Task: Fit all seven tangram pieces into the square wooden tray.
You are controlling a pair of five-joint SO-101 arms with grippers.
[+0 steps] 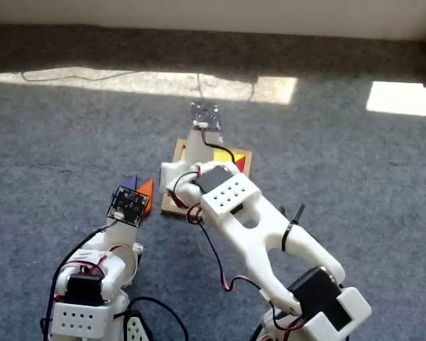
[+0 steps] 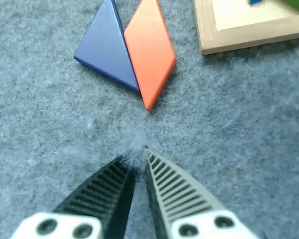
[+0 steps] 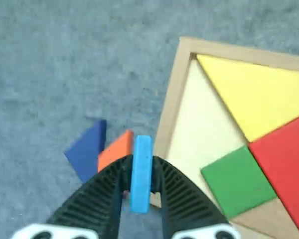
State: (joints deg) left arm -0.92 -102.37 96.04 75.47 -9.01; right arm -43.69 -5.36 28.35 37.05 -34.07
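Note:
The square wooden tray (image 3: 172, 94) holds a yellow triangle (image 3: 259, 94), a red piece (image 3: 289, 164) and a green square (image 3: 238, 181). My right gripper (image 3: 140, 199) hovers over the tray's rim, shut on a light blue piece (image 3: 140, 174) held on edge. On the carpet beside the tray lie a dark blue triangle (image 2: 107, 50) and an orange parallelogram (image 2: 149, 52), touching along one side. My left gripper (image 2: 139, 157) is shut and holds nothing, just short of the orange piece's tip. In the high view the tray (image 1: 177, 153) lies under the right arm.
Grey carpet (image 1: 326, 156) covers the floor all around, with sunlit patches at the far side. A thin cable (image 1: 92, 74) runs along the far edge. The arms' bases stand at the near edge.

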